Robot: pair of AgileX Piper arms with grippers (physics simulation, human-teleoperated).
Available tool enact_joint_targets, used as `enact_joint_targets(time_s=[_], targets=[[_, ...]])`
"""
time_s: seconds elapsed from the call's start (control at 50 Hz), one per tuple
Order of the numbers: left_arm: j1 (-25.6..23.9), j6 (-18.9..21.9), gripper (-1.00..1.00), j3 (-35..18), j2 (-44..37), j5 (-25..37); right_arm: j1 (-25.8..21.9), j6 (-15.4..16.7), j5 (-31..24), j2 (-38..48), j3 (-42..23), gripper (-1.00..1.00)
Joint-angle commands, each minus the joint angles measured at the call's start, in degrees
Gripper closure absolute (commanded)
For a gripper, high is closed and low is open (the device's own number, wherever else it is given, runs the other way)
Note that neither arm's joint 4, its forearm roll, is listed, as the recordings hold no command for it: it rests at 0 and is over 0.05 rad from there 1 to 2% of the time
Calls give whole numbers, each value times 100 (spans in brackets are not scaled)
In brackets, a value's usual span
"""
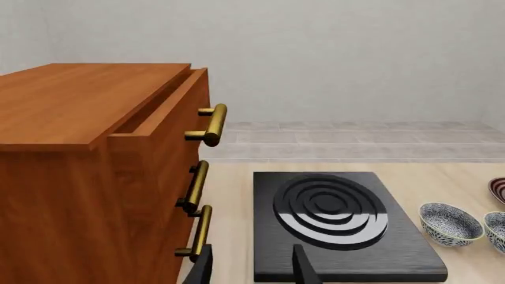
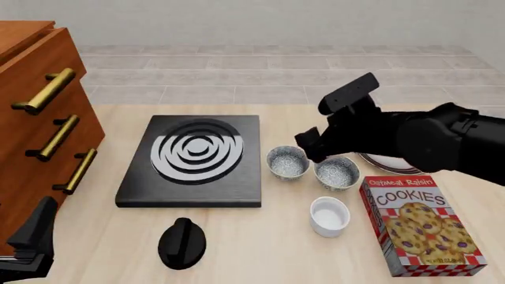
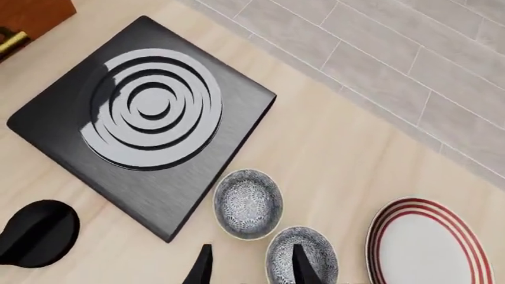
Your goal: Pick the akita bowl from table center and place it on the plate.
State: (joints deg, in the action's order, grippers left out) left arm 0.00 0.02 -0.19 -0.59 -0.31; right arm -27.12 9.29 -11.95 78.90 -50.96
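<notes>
The plate (image 3: pixel 426 248) lies on the table, partly hidden behind the right arm in the front view. The akita bowl (image 2: pixel 337 172) sits just left of it, beside its twin bowl (image 2: pixel 287 163). The right gripper (image 3: pixel 248 269) hangs above the akita bowl, jaws parted, holding nothing. The left gripper (image 1: pixel 251 267) is likewise parted and empty.

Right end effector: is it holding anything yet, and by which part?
Nothing is held. The right end effector is open above the two bowls, its fingers apart over the table, touching neither the akita bowl nor its twin.
</notes>
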Motion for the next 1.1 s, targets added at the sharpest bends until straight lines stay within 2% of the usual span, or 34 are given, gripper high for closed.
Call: enact_joint_targets(time_s=[0.02, 0.04, 0.08, 0.14, 0.32, 0.38, 0.6, 0.7, 0.84, 0.86, 0.88, 0.9, 0.92, 0.94, 1.1], targets=[[1, -1, -100, 0, -1, 0, -92, 272, -350, 538, -257, -100], [-1, 0, -100, 0, 0, 0, -27, 376, -337, 520, -292, -100], [0, 0, -100, 0, 1, 0, -52, 323, -441, 528, -383, -100], [0, -1, -100, 0, -1, 0, 24, 482, -476, 589, -433, -100], [0, 0, -100, 0, 0, 0, 161, 642, -543, 771, -462, -100], [1, 0, -100, 0, -1, 0, 326, 851, -500, 777, -443, -100], [0, 0, -100, 0, 0, 0, 466, 954, -325, 626, -370, -100], [1, 0, -100, 0, -1, 0, 327, 805, -434, 699, -419, -100], [0, 0, -100, 0, 0, 0, 390, 883, -424, 709, -414, -100], [0, 2, -100, 0, 1, 0, 424, 932, -144, 1101, -520, -100], [-1, 0, -100, 0, -1, 0, 565, 1075, 257, 2247, -1666, -100], [0, 0, -100, 0, 0, 0, 550, 1064, 19, 2951, -2205, -100], [0, 0, -100, 0, 0, 0, 550, 1064, 15, 2953, -2210, -100], [1, 0, -100, 0, 2, 0, 543, 1144, -344, 2648, -2351, -100], [0, 1, -100, 0, 0, 0, 391, 1018, -642, 2696, -2765, -100]])
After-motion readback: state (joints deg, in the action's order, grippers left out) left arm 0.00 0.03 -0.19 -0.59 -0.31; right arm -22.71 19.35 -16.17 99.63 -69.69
